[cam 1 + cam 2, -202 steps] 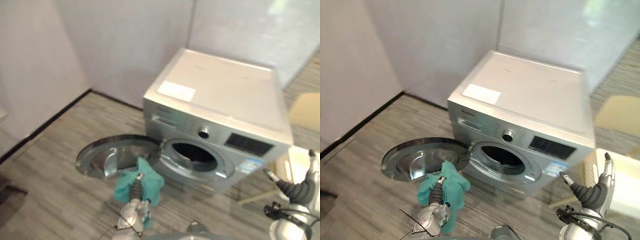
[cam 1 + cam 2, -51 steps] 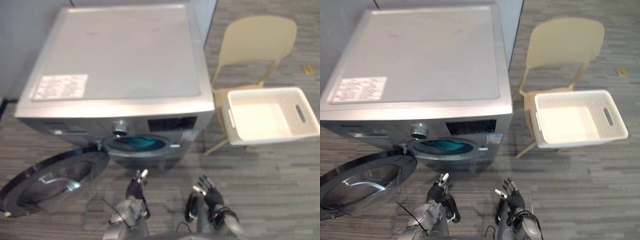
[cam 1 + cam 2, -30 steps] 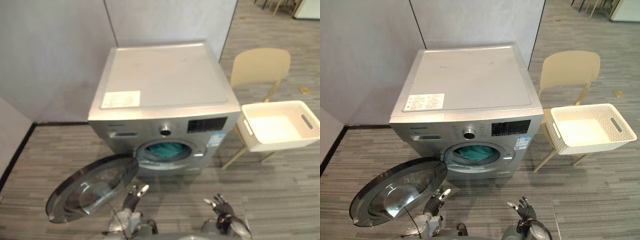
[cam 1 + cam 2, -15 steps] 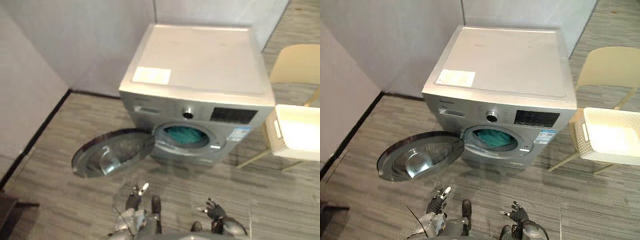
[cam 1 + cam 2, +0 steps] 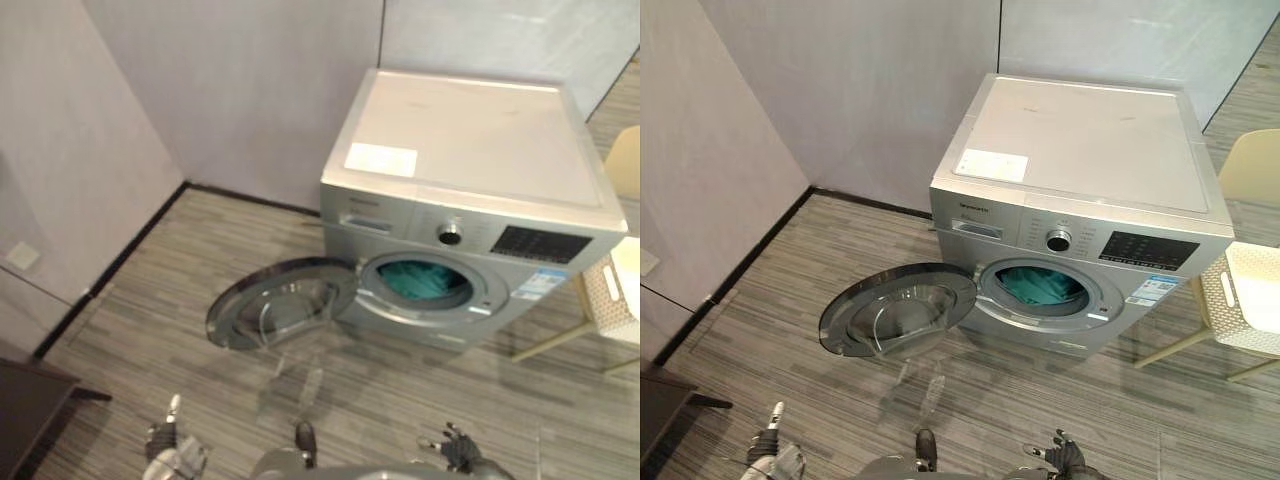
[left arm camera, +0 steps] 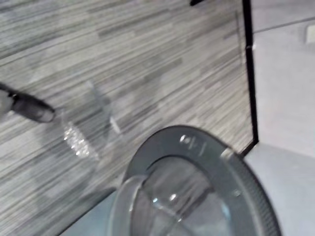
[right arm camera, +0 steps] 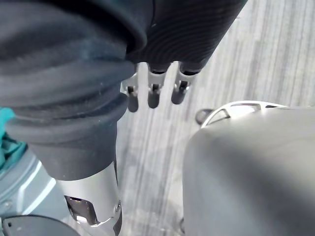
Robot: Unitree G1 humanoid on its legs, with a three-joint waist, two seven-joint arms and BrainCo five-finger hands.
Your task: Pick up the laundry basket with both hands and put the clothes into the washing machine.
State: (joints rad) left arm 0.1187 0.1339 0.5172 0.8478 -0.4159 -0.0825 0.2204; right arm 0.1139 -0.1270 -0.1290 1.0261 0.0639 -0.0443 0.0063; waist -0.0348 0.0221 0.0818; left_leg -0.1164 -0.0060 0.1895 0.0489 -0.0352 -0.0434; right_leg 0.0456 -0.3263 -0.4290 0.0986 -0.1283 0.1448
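Clothes [image 5: 1040, 285] sat inside washing machine [image 5: 1080, 140], door [image 5: 895, 310] open. Right hand [image 7: 153, 92] spread, empty; left hand [image 5: 168, 455]: spread, empty. Risk: cloth near rim catching when door shuts.

Nothing legible except the brand name Skyworth. Washing machine [image 5: 1080, 140], well ahead of the right hand [image 5: 1065, 456]:
- white label [image 5: 994, 164] on the top, near-left corner: print too small to read
- blue-and-white sticker [image 5: 1149, 290] on the front, beyond the hand and to its right: unreadable
- dark display panel [image 5: 1148, 250] just above the sticker: no digits discernible
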